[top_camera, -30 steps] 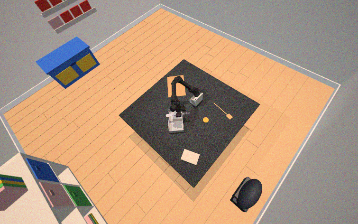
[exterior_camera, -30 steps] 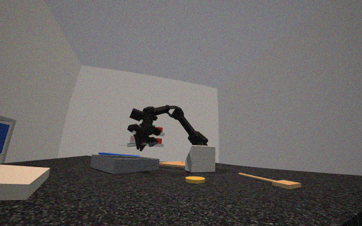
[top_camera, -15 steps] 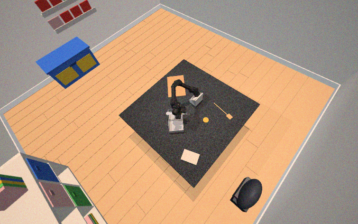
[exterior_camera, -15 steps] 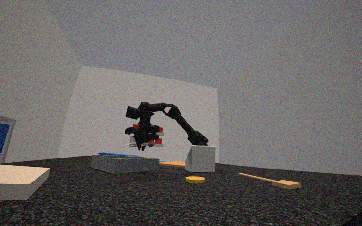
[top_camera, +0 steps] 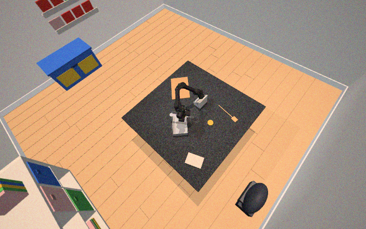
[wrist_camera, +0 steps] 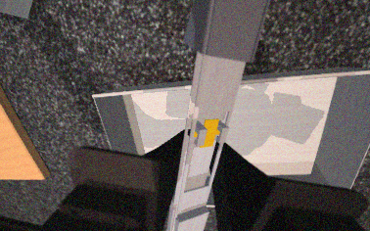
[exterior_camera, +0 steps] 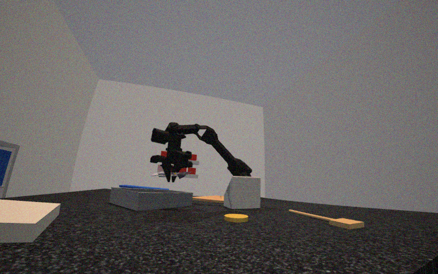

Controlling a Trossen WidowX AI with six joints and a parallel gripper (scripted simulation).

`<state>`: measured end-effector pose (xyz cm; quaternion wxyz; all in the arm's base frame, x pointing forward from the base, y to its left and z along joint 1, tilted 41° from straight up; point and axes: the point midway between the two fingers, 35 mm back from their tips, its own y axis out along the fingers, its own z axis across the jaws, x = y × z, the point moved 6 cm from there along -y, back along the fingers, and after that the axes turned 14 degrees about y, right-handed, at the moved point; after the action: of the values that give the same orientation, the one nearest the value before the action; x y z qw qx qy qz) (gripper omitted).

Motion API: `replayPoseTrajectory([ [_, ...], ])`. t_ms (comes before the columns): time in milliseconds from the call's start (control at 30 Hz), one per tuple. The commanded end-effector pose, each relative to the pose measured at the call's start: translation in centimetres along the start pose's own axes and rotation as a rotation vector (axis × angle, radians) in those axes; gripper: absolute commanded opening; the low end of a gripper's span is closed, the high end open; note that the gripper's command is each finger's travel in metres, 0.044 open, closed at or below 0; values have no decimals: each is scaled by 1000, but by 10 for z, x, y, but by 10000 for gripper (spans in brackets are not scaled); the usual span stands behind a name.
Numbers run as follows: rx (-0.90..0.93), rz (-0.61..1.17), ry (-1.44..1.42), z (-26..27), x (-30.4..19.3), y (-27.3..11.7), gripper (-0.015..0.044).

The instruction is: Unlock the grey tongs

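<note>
My gripper (exterior_camera: 171,179) (wrist_camera: 199,136) is shut on the grey tongs (wrist_camera: 217,83) (top_camera: 171,114) (exterior_camera: 160,175) and holds them above the roasting tin (top_camera: 180,134) (exterior_camera: 166,200) (wrist_camera: 352,132). The tongs lie about level in the exterior view, crosswise between the fingers. Their two arms are close together, and a yellow part shows near the fingers in the wrist view. Whether the lock is free cannot be told. The wooden board (top_camera: 173,85) (exterior_camera: 210,198) (wrist_camera: 5,142) lies flat behind the tin, beside the arm's base.
The arm's grey base block (top_camera: 199,104) (exterior_camera: 244,194) stands right of the board. A yellow disc (top_camera: 210,122) (exterior_camera: 236,216) and a wooden spatula (top_camera: 234,119) (exterior_camera: 346,223) lie farther right. A cream block (top_camera: 194,160) (exterior_camera: 13,212) lies toward the near corner.
</note>
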<state>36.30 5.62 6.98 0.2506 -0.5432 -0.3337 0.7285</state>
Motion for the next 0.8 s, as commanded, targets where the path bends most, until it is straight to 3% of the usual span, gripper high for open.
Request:
replayPoseTrajectory([
  [0,-1,-3,101,2,-6,-1,-150],
  [767,5,-25,1052,19,-61,-2,-150],
])
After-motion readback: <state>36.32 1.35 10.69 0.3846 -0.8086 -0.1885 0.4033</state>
